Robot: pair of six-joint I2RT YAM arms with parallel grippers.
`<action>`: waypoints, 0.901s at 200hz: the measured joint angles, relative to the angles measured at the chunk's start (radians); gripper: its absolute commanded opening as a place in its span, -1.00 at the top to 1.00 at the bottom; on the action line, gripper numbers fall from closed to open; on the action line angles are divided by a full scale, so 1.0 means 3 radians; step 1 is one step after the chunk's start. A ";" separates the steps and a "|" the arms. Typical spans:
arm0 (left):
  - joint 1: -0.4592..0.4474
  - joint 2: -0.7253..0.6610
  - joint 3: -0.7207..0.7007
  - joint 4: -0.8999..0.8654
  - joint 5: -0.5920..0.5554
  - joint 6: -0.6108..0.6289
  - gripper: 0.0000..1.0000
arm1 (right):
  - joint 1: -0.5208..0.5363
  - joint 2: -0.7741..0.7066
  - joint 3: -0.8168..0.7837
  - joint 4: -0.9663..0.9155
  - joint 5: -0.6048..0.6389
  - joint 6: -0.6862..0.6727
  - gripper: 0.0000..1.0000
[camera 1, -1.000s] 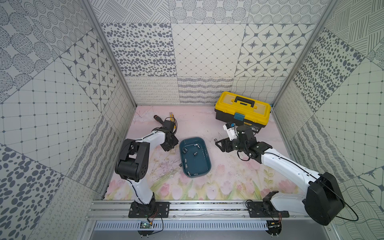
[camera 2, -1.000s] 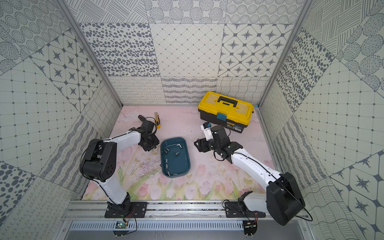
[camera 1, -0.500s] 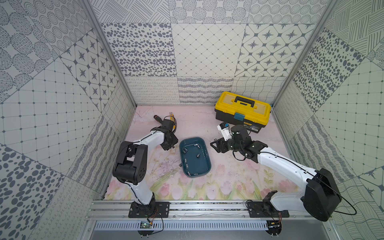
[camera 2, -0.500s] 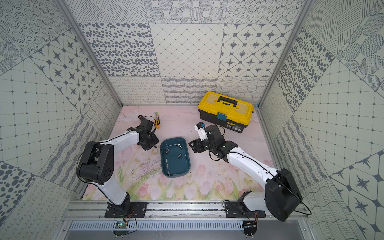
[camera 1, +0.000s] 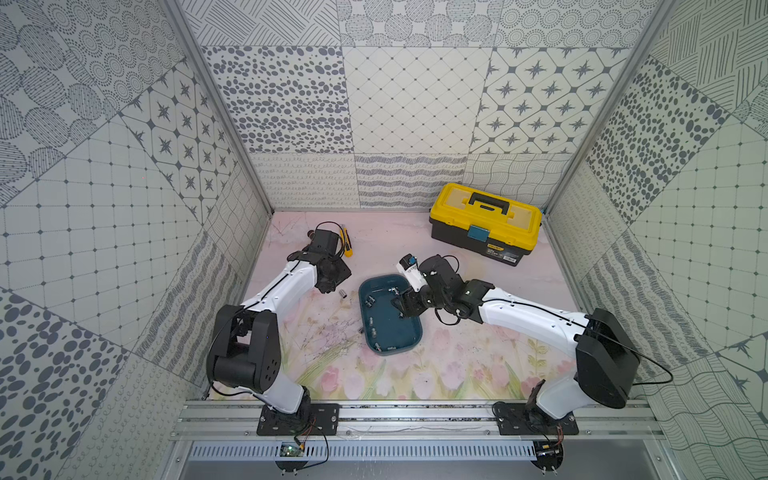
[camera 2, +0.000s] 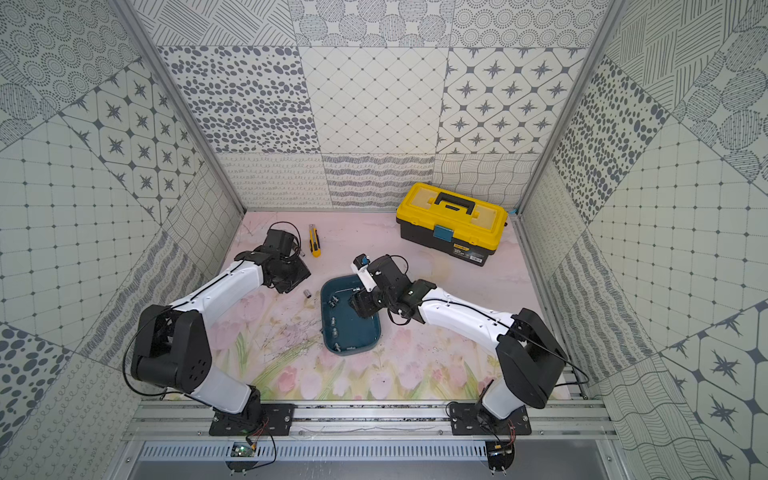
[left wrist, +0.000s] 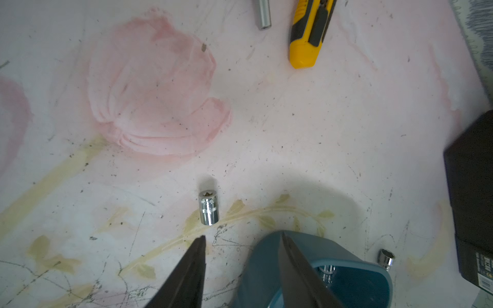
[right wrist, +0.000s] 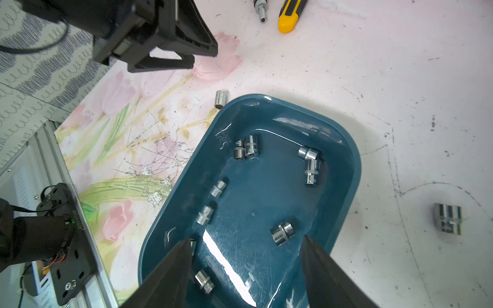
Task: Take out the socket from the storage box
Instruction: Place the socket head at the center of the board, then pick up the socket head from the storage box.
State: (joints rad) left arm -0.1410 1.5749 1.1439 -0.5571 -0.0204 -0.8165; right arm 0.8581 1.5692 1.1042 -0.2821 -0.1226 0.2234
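Advanced since earlier, the right gripper [right wrist: 245, 238] is being poised, jaws released, over small chrome sockets [right wrist: 282, 233] remaining in the shallow teal-blue plastic storage box [camera 1: 399, 332]; one socket [left wrist: 209, 208] is being left on the worktop by the left gripper [left wrist: 241, 236], jaws also released.

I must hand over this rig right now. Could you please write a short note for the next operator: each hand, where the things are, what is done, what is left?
The left hand is open and empty, low over the table beside the storage box.
The right hand is open and empty, above the box's inside.
Done: the first socket lies on the table before the left hand; the second socket lies on the table at the box's other side.
Left: several more, such as the nearest socket, lie in the box; the right hand looks best placed.
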 measured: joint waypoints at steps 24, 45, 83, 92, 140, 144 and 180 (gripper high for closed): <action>0.0066 -0.0160 0.0015 -0.0092 0.0056 0.0045 0.00 | 0.0083 0.0126 0.0121 -0.0065 0.0103 -0.0066 -0.41; 0.0122 -0.0284 0.0017 -0.0173 0.0112 0.0088 -0.02 | 0.0123 0.0248 0.0203 -0.0067 0.0151 -0.0095 -0.38; 0.0214 -0.0421 -0.0064 -0.0229 0.0203 0.0126 -0.04 | 0.0160 0.0607 0.0376 -0.0025 0.0155 -0.0113 -0.34; 0.0243 -0.0422 -0.0109 -0.0233 0.0217 0.0125 -0.04 | 0.0167 0.0692 0.0401 -0.0004 0.0148 -0.0114 -0.34; 0.0411 -0.0336 -0.0496 -0.0178 0.0342 0.0051 -0.06 | 0.0172 0.0993 0.0523 0.0066 0.0112 -0.0175 -0.34; 0.0417 -0.0320 -0.0516 -0.0173 0.0352 0.0048 -0.06 | 0.0172 0.1002 0.0534 0.0072 0.0114 -0.0181 -0.34; 0.0446 -0.0179 -0.0651 -0.0084 0.0418 -0.0004 -0.06 | 0.0172 0.1127 0.0609 0.0207 0.0112 -0.0243 -0.33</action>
State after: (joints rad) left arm -0.0071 1.5211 0.9485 -0.5823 0.1051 -0.8177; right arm 0.9096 1.9072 1.2869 -0.2199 -0.0891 0.1505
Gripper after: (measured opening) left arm 0.532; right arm 0.669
